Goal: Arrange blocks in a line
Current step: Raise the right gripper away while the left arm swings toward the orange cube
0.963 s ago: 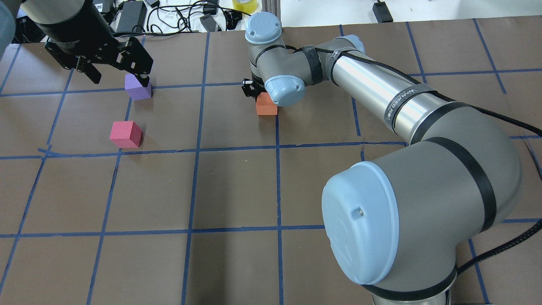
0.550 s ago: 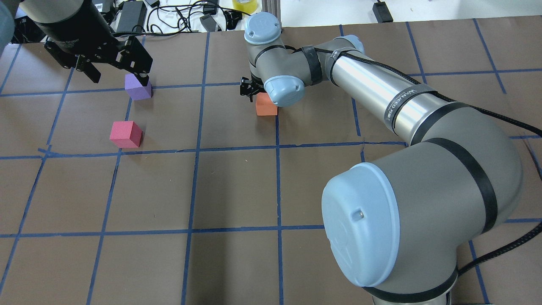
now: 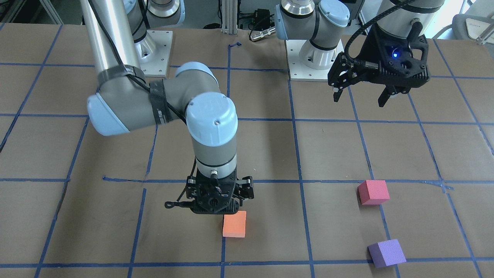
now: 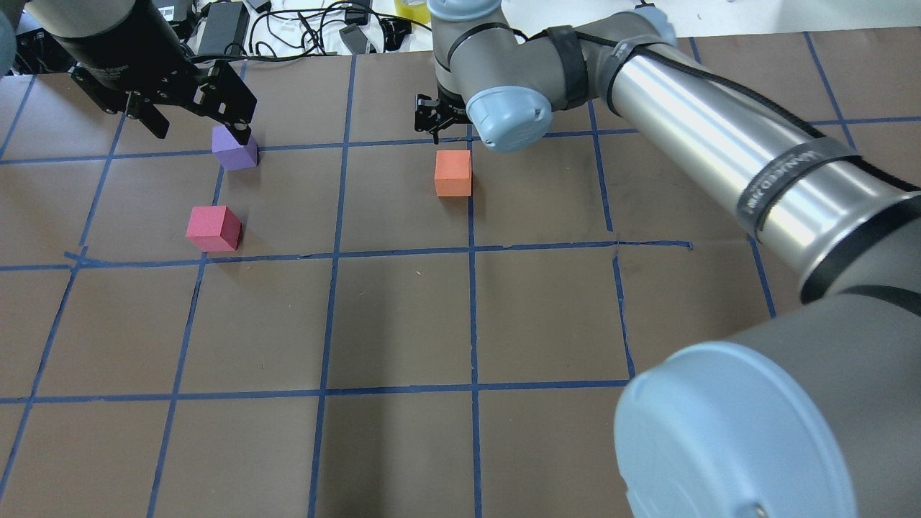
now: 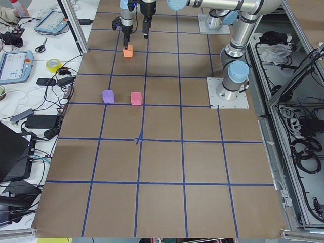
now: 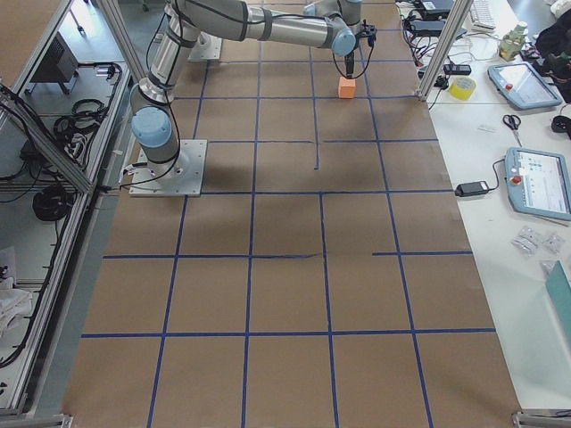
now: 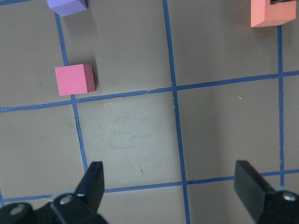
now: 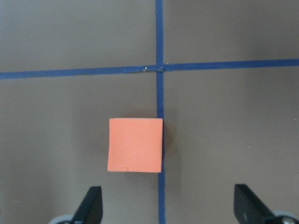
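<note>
The orange block [image 4: 453,173] lies on the brown table beside a blue tape line; it also shows in the front view [image 3: 234,224] and in the right wrist view [image 8: 135,145]. My right gripper [image 4: 432,119] [image 3: 214,210] hangs open and empty just above and beyond it, its fingers [image 8: 91,207] wide apart. The pinkish-red block [image 4: 213,228] [image 3: 373,192] and the purple block [image 4: 234,149] [image 3: 386,253] sit close together on the left side. My left gripper [image 4: 200,131] [image 3: 359,100] is open and empty, held high over that area.
Cables and power adapters [image 4: 230,29] and a yellow tape roll [image 4: 414,7] lie past the table's far edge. The two robot bases [image 3: 312,58] stand at the robot's side. Blue tape lines [image 4: 331,252] mark a grid.
My right gripper, which was down at the orange block, has lifted up and away from it. The orange block stays on the table. My left gripper has hardly moved.
</note>
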Controlling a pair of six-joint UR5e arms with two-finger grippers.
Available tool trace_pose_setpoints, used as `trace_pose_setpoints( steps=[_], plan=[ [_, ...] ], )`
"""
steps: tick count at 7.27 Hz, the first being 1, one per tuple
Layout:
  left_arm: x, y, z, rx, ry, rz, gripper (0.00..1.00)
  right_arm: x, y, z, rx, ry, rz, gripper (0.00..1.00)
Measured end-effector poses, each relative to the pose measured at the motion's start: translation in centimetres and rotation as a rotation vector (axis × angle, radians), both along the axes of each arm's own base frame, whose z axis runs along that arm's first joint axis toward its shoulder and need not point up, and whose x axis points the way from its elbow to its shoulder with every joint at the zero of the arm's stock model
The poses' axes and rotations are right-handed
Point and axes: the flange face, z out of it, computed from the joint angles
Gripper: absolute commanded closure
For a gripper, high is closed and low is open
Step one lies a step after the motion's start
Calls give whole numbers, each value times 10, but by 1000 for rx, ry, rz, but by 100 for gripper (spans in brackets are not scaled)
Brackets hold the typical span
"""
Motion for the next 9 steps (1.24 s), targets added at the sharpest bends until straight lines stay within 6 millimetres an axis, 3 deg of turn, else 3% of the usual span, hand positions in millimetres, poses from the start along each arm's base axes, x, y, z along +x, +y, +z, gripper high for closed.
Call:
trace_pose_setpoints(
  steps=[2, 4, 5, 7, 9],
  plan=[
    [-1, -4, -1, -16, 2, 9, 0, -55, 52, 75, -51, -2, -21, 0],
    [-9, -18, -9, -36, 12, 96, 0, -114, 111, 122, -77, -1, -72, 0],
    [-19, -26, -15, -58, 21, 123, 0, -135, 129, 137, -46, 6, -100, 0],
    [-60, -46, -40, -87, 39, 149, 0, -159, 137, 154, 4, 11, -117, 0],
    [-106, -68, -77, -111, 70, 133, 0, -167, 133, 164, 3, 12, -108, 0]
  ],
)
